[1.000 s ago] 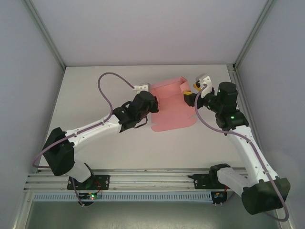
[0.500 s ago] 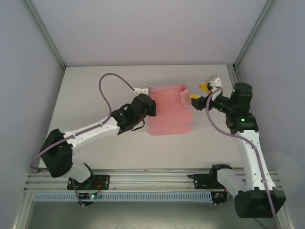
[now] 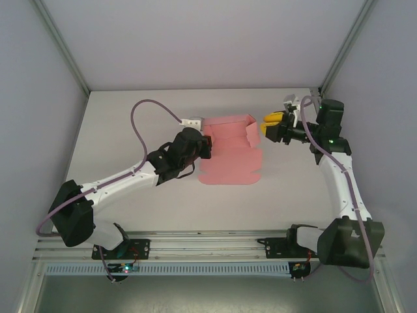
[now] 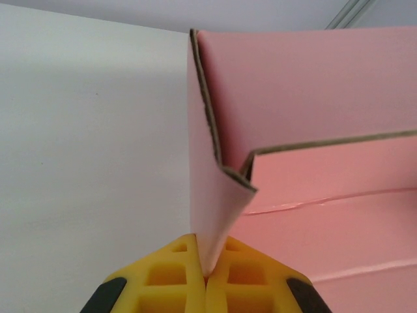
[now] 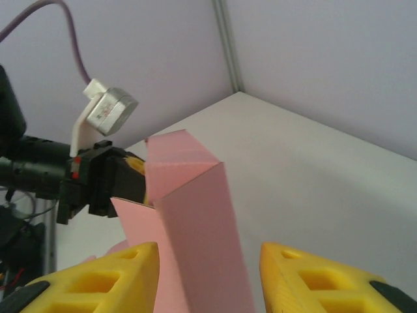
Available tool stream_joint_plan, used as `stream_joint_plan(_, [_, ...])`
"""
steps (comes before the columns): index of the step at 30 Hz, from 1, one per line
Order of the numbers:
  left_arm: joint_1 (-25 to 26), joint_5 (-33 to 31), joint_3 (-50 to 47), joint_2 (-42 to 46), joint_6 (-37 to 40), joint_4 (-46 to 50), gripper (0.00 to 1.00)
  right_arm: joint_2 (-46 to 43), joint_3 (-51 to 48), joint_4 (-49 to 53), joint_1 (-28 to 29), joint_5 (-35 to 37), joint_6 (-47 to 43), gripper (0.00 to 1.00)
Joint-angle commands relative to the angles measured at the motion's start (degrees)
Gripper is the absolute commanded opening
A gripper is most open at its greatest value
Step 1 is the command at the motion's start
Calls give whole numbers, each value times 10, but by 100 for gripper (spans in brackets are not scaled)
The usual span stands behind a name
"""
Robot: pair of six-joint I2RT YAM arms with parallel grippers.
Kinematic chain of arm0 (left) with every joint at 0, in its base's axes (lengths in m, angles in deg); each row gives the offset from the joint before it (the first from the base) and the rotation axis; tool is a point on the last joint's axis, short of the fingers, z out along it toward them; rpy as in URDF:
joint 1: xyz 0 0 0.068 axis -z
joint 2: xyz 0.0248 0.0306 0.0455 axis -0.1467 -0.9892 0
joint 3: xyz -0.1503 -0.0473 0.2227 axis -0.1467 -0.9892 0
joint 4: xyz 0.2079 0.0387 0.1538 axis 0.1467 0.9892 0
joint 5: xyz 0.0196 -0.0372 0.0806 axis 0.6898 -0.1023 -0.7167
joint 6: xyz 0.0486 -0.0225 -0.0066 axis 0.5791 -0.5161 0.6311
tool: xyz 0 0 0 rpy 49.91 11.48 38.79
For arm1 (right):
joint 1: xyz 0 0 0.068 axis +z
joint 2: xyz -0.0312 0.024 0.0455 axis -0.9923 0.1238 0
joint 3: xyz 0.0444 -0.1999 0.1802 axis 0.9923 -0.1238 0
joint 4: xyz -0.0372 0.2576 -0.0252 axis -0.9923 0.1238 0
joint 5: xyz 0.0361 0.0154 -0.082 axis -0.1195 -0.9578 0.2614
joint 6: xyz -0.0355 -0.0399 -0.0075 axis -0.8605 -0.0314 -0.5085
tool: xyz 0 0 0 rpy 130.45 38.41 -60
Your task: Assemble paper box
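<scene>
Pink paper box point(image 3: 229, 156), partly folded with walls raised, lies on the desk point(image 3: 124, 124); left claw point(image 4: 206, 279) clamps its left wall, right claw point(image 5: 208, 261) is part open just right of the right flap.

the right gripper point(image 5: 208, 255) had its yellow fingers point(image 5: 91, 277) part open, and a raised pink panel of the paper box point(image 5: 195, 215) stood just ahead of them, folded at its top corner. behind it the left gripper point(image 5: 135, 171) met the card's far edge, a silver camera point(image 5: 108, 111) above it. the white table point(image 5: 313, 169) ran back to grey walls point(image 5: 326, 52).
</scene>
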Motion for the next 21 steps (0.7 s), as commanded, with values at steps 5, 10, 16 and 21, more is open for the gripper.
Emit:
stream_joint_plan(5, [-5, 2, -1, 16, 8, -29, 0, 34, 44, 118, 44, -2, -108, 39])
stream_joint_plan(10, [-5, 0, 4, 12, 4, -29, 0, 38, 57, 195, 86, 58, -171, 35])
stream_joint_plan(16, [-6, 9, 15, 5, -5, -26, 0, 19, 42, 141, 180, 279, -102, 35])
stream_joint_plan(21, [-5, 22, 24, 4, -11, -24, 0, -4, -20, 4, 243, 555, 8, 39])
